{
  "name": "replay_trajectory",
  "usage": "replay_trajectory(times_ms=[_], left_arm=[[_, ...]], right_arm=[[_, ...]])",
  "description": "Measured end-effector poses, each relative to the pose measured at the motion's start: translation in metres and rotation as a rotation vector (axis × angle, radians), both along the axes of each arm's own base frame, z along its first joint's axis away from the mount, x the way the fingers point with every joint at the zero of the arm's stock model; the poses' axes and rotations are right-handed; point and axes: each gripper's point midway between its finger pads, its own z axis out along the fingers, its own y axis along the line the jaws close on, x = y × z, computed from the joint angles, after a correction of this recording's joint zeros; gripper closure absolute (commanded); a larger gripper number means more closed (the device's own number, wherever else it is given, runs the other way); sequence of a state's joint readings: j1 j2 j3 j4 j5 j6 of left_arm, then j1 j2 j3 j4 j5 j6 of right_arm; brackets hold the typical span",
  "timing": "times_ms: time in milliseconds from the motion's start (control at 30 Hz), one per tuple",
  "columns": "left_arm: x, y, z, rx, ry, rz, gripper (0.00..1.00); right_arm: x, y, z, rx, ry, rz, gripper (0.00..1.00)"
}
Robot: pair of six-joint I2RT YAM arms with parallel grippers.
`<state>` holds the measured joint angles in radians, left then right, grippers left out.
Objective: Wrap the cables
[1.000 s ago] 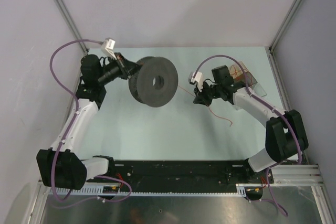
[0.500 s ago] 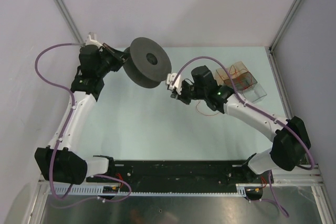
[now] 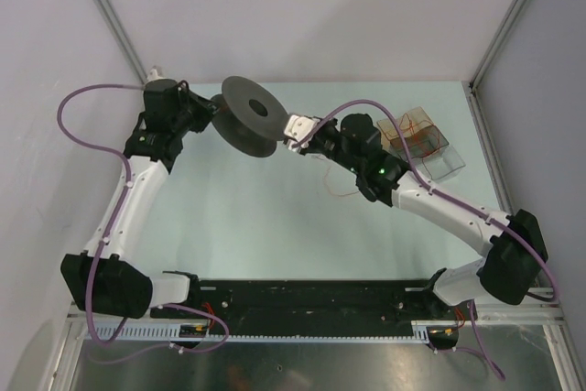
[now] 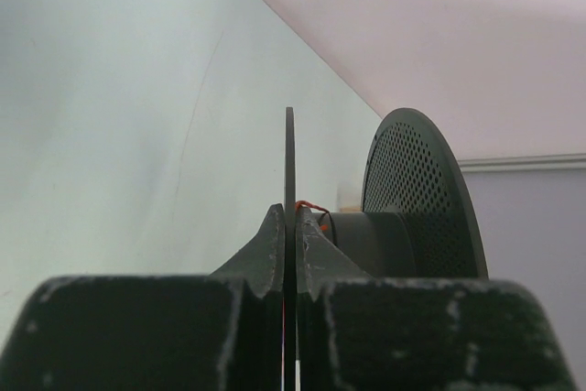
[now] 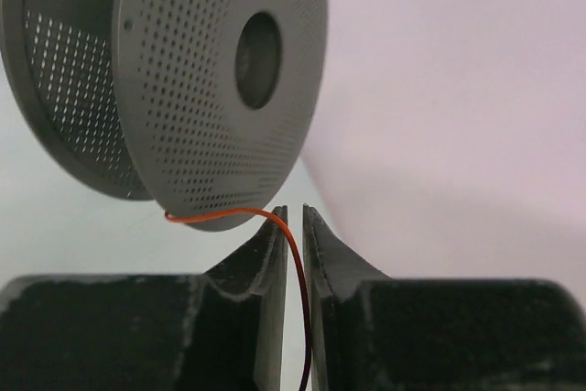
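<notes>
While the left gripper [image 4: 290, 226] is clamped tight on one thin rim of the dark spool [image 3: 243, 125], the right gripper [image 5: 291, 226] is opening around the red wire [image 5: 220, 215], which curves from its fingertips to the spool's lower edge.

The spool [image 5: 211, 70] is matt dark grey plastic, its flanges finely perforated. The wire [image 5: 291, 254] has a smooth red-orange coating. The right end effector [image 5: 293, 219] and left end effector [image 4: 289, 222] are black, grainy, scuffed plastic. The worktop [image 3: 275, 226] is smooth, pale green, faintly glossy.
</notes>
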<state>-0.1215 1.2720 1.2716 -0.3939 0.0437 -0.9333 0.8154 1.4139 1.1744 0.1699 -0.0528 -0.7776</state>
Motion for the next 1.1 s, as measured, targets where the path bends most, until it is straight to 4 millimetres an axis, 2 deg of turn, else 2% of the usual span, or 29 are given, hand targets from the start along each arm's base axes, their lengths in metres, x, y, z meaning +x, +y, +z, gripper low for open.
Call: replay_trajectory(times_ms=[267, 500, 633, 867, 1000, 1100], left_arm=[[0.000, -0.002, -0.017, 0.024, 0.058, -0.002, 1.00], [-0.006, -0.022, -0.028, 0.091, 0.075, -0.082, 1.00], [-0.009, -0.037, -0.035, 0.136, 0.081, -0.126, 1.00], [-0.010, -0.062, -0.059, 0.230, 0.115, -0.198, 1.00], [-0.011, -0.071, -0.071, 0.289, 0.128, -0.253, 1.00], [-0.012, -0.075, -0.076, 0.338, 0.105, -0.307, 1.00]], right_arm=[[-0.007, 0.012, 0.054, 0.093, -0.201, 0.069, 0.77], [-0.020, 0.021, 0.089, 0.173, -0.322, 0.133, 0.76], [-0.031, 0.028, 0.098, 0.199, -0.354, 0.177, 0.79], [-0.045, 0.047, 0.116, 0.246, -0.393, 0.234, 0.85], [-0.040, 0.054, 0.123, 0.265, -0.414, 0.223, 0.86], [-0.027, 0.053, 0.121, 0.259, -0.411, 0.192, 0.84]])
